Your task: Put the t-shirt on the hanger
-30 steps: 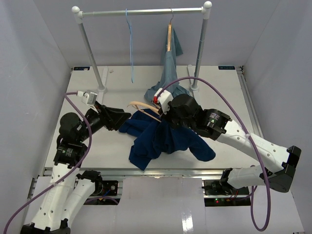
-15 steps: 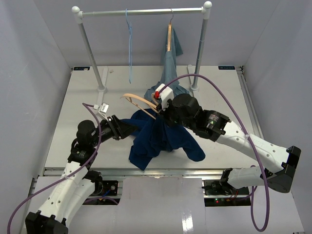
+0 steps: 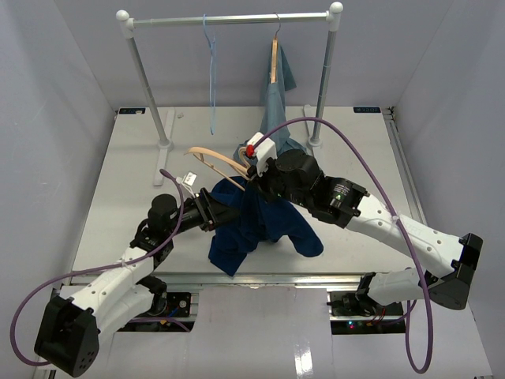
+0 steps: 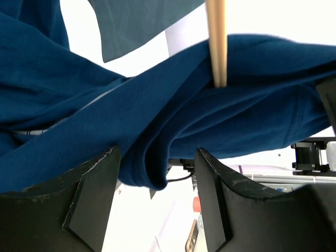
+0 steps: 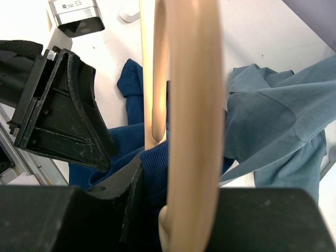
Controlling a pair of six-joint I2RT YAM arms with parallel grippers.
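– t-shirt (image 3: 260,225) check-in. Closest to me, my left gripper (image 4: 156,152) sits low at the near-left side of the cloth. Its jaws are wide apart with a loose navy fold dangling between them, not pinched. The rest of the shirt is a bunched heap: bottom part on the table (image 3: 355,142), top part hiked up where it hangs off the hanger (image 5: 191,105).

– so who's got the hanger?

– my right gripper (image 3: 254,178), clamped narrow on the wood and holding it tilted above the heap. One wooden arm pokes down into the navy cloth, the other sticks out bare toward the left. Can't tell whether it went in through the neck or the hem.

– which step is that then?

– threading, I'd say, roughly halfway. The next move needs the left jaws to close on that fold and stretch the opening so the bare arm can slide in. The catch is not dragging cloth off the arm that's inside. Way at the back, the rail (image 3: 237,19) with the grey-blue shirt (image 3: 276,103) is for later.
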